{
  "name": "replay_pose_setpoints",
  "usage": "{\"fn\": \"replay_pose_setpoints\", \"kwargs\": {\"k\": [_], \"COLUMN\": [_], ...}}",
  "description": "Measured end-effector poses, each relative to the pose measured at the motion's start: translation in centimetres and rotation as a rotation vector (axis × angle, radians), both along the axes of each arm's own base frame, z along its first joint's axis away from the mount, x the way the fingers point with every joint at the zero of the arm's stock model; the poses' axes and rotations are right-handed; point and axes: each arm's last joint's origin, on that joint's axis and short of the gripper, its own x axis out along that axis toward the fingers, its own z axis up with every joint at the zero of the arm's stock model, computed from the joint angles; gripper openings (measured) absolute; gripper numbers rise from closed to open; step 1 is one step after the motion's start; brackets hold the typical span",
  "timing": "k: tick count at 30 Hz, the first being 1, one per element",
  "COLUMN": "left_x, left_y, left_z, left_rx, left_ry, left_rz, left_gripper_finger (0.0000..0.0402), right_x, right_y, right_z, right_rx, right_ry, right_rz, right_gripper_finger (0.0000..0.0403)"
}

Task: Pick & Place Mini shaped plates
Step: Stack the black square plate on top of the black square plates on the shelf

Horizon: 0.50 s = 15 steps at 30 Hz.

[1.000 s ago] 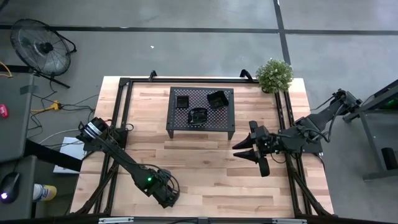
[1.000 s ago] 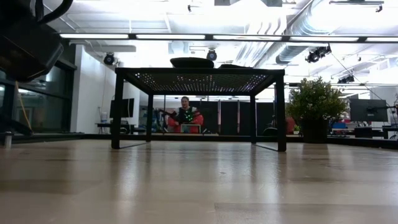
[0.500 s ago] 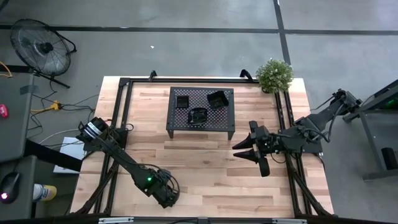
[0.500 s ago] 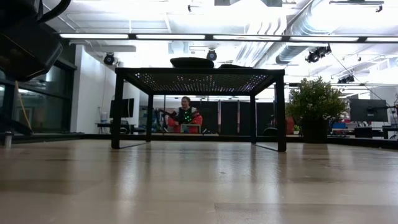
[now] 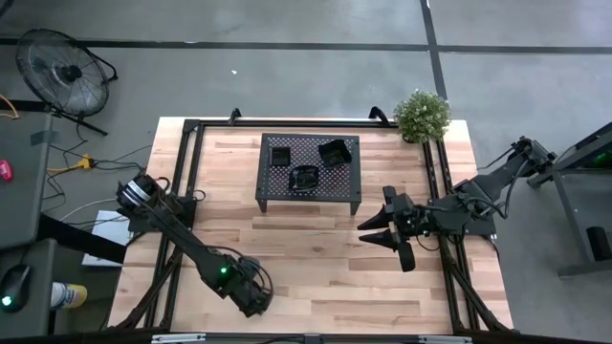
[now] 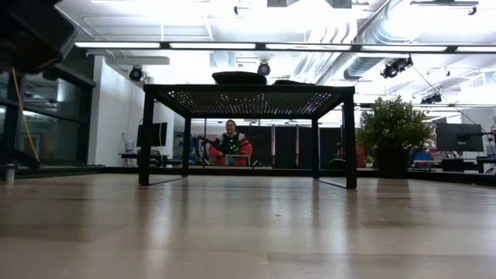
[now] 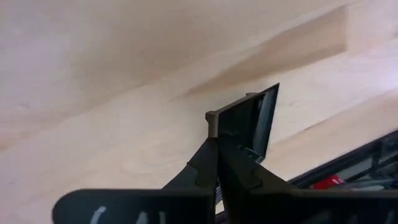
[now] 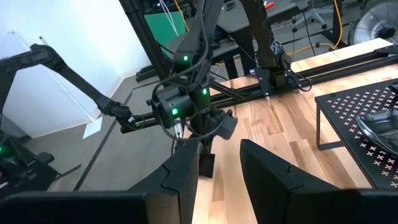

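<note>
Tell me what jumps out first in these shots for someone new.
The black mesh rack at the back middle of the table carries three mini shaped plates. At the front edge the left gripper is shut on the rim of a square plate, held tilted above the wood. The right gripper hangs open right of centre, beside the rack's right end, with a potted plant at the table's back right corner.

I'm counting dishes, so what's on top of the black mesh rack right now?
Three small black plates sit on the rack: two near its back edge, one nearer the front. From table height only their rims show; the area underneath looks bare.
</note>
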Motion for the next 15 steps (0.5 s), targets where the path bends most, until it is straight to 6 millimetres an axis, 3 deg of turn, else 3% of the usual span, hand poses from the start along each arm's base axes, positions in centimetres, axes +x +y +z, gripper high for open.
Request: {"fn": "replay_pose_setpoints", "kwargs": {"k": [15], "left_x": [-1.2], "left_y": [2.0], "left_z": [5.1], "left_rx": [0.055], "left_ry": [-0.214], "left_rz": [0.081], "left_gripper_finger": [0.0], "right_x": [0.0], "right_y": [0.0], "right_z": [0.0], "right_rx": [-0.02], "right_ry": [0.0], "right_rz": [0.004], "right_gripper_finger": [0.0114]}}
